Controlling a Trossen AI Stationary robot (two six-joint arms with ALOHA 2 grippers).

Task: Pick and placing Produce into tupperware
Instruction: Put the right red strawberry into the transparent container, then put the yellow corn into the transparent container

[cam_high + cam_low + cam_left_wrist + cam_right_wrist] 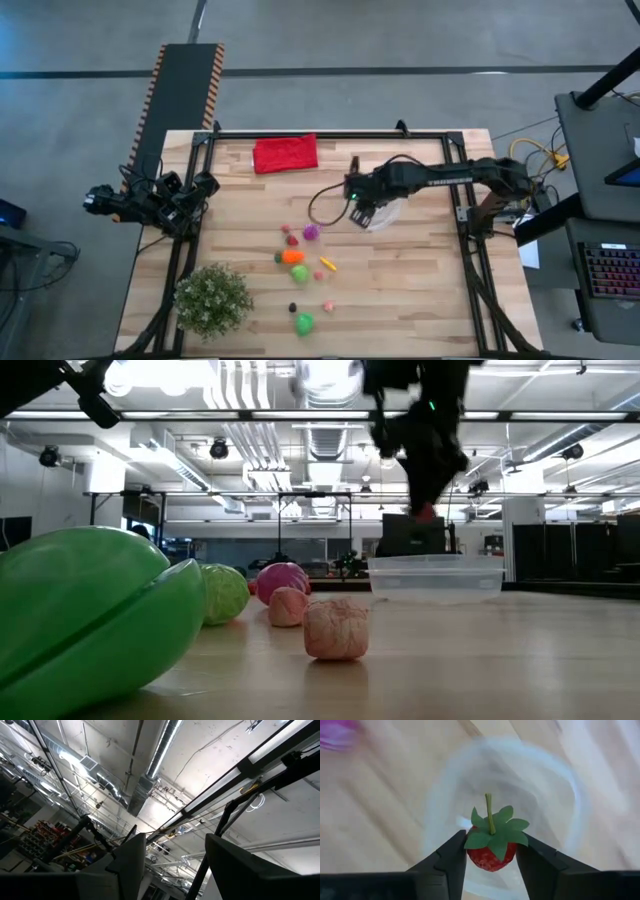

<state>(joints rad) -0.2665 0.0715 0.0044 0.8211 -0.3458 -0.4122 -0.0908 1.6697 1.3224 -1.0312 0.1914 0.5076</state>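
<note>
1. A wooden bench (400, 290) seen from above, framed by black rails along its left, right and far edges.
2. The right gripper (490, 851) hangs above the clear round tupperware (383, 215), which stands right of the bench's middle. Its fingers are closed on a small red strawberry (489, 856) with a green leafy cap and stem; in the right wrist view the tub's whitish rim circles beneath the berry.
3. In the low view the tupperware (436, 577) sits on the bench with the dark gripper above it, a speck of red at its tip.
4. The left gripper (175, 865) is parked off the bench's left edge, pointing up at the ceiling. Its two fingers stand apart with nothing between them.
5. Loose produce lies in the middle, left of the tub: a magenta piece (311, 232), a small red piece (292, 240), an orange piece (293, 256), a green piece (299, 273), a thin yellow-orange piece (327, 265), a small pink piece (328, 306), a tiny dark piece (293, 307) and a bright green piece (303, 323) close to the near edge.
6. A red cloth (285, 154) lies at the far edge, left of centre. A bushy green potted plant (212, 299) stands at the near left corner.
7. Open wood lies to the right of the produce, along the near right part of the bench, and between the cloth and the produce.
8. Beyond the bench: grey floor, a black ramp with striped edges on the far left, a desk with a keyboard at right. The low view shows a large hall with ceiling lights and ducts.
</note>
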